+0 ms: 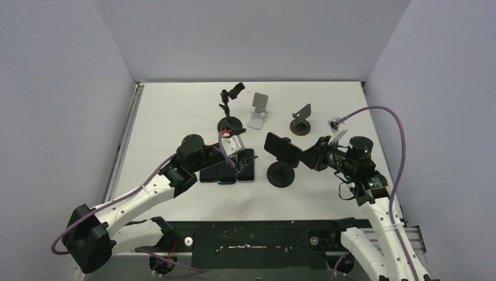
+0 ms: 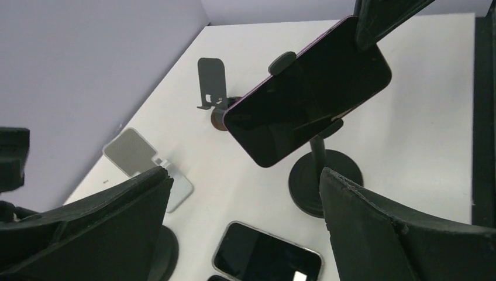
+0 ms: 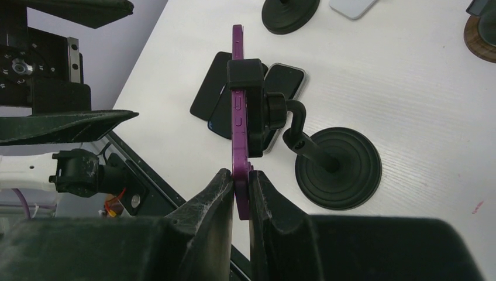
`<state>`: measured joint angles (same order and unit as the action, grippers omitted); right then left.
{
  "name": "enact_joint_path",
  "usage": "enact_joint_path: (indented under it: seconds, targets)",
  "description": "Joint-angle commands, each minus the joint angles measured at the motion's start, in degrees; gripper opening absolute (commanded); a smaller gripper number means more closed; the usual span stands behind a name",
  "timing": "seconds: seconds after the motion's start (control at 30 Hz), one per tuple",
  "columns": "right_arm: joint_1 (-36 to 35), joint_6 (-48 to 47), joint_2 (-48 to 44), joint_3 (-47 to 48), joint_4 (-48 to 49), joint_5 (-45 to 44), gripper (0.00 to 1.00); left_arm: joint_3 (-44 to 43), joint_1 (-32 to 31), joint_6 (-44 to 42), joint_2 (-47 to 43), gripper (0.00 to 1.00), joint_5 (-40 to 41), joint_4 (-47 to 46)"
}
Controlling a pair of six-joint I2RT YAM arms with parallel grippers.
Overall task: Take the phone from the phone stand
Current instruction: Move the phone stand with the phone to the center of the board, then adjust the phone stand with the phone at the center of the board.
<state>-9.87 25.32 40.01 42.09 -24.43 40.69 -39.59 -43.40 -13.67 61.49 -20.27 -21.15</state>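
Note:
A purple phone with a dark screen sits clamped in a black phone stand with a round base, near the table's middle. My right gripper is shut on the phone's near end, one finger on each face. In the top view the right gripper meets the phone from the right. My left gripper hangs open above loose phones lying flat, left of the stand, holding nothing.
Several phones lie side by side under the left gripper. At the back stand a black flexible-arm holder, a silver folding stand and a dark stand on a brown base. Walls close in the left, back and right.

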Motion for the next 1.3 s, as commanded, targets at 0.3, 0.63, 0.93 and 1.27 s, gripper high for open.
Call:
enact_joint_path:
  seconds: [0.3, 0.63, 0.93, 1.27]
  targets:
    - [-0.8, -5.3, 4.7, 11.1, -11.9, -1.6, 0.00, -13.7, -6.4, -34.1, 10.6, 0.97, 0.6, 16.7]
    - [-1.8, -6.3, 5.9, 14.0, -14.0, -1.2, 0.00, -18.1, -8.3, -38.2, 18.4, 0.97, 2.1, 18.3]
    - [-2.0, -8.6, 5.1, 9.5, -14.2, -3.0, 0.00, -21.6, -8.7, -38.5, 23.0, 0.97, 2.4, 17.6]
    - [-2.2, -9.0, 5.1, 10.3, -15.2, -3.0, 0.00, -23.5, -9.2, -40.5, 25.4, 0.97, 3.7, 17.0]
